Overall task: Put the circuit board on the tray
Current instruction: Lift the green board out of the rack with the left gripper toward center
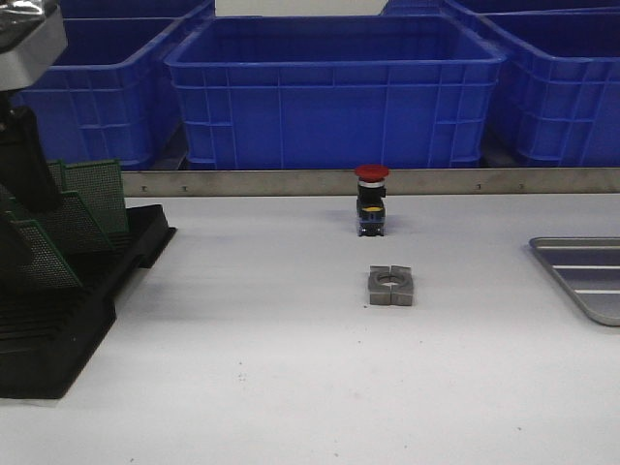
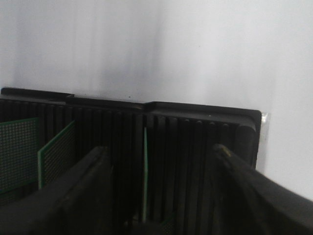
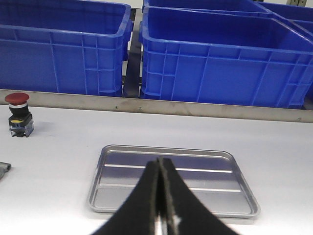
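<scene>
Several green circuit boards (image 1: 92,199) stand upright in a black slotted rack (image 1: 68,320) at the table's left. My left arm (image 1: 24,160) reaches down over them. In the left wrist view my left gripper (image 2: 160,149) is open over the rack (image 2: 195,127), with one board (image 2: 145,171) seen edge-on between its fingers (image 2: 83,191), untouched. Two more boards (image 2: 57,152) stand off to one side. The grey shallow tray (image 1: 581,281) lies empty at the table's right edge. My right gripper (image 3: 160,162) is shut and empty above the tray (image 3: 112,188).
A red-capped push button (image 1: 371,199) stands at the table's middle back, with a square grey metal block (image 1: 390,286) in front of it. Big blue crates (image 1: 334,92) line the far side behind a metal rail (image 1: 291,182).
</scene>
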